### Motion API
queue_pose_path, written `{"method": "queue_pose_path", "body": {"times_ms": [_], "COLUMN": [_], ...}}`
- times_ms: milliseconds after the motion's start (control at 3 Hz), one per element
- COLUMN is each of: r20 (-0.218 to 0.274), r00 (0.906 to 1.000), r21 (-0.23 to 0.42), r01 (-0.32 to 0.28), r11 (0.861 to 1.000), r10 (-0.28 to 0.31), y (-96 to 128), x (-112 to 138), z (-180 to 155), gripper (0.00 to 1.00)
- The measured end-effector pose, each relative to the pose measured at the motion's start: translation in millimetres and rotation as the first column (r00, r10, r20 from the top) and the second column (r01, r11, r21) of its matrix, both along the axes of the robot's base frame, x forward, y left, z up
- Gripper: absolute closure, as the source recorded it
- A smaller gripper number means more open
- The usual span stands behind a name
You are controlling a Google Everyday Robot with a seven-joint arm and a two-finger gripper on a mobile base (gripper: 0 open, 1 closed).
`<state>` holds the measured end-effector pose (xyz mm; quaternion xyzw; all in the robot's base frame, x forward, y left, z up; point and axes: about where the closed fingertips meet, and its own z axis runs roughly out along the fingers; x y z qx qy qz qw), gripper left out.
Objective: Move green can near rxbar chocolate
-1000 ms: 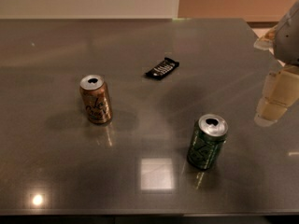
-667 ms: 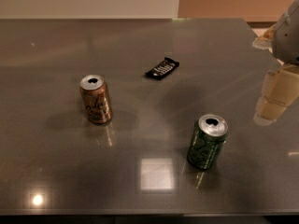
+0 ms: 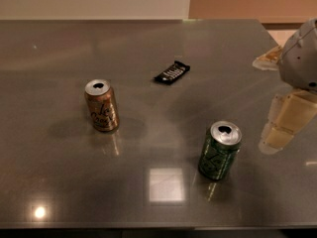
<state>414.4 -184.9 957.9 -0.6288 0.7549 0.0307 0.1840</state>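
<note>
Where the view ends at right, the gripper point(image 3: 285, 125) is seen over the grey surface point(image 3: 59, 182), touching no object; it is wide open. The green can point(image 3: 219, 150) is stood upright in the near right part, near the gripper but apart from it. The rxbar point(image 3: 172, 72) is laid flat farther back, near the centre, well apart from the green can, with bare surface between them. An orange-brown can point(image 3: 101, 105) is stood upright at left, well apart from both.
</note>
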Motion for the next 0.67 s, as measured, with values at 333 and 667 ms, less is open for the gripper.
{"method": "queue_pose_path", "body": {"times_ms": [333, 667], "r20": [-0.009, -0.022], "r00": [0.9985, 0.9950], "r21": [0.091, 0.157], "r01": [-0.054, -0.093], "r11": [0.994, 0.983], "r10": [0.055, 0.097], "y": [20.1, 36.2], "x": [-14.6, -21.5], "z": [-18.2, -35.9], "gripper": [0.00, 0.00]}}
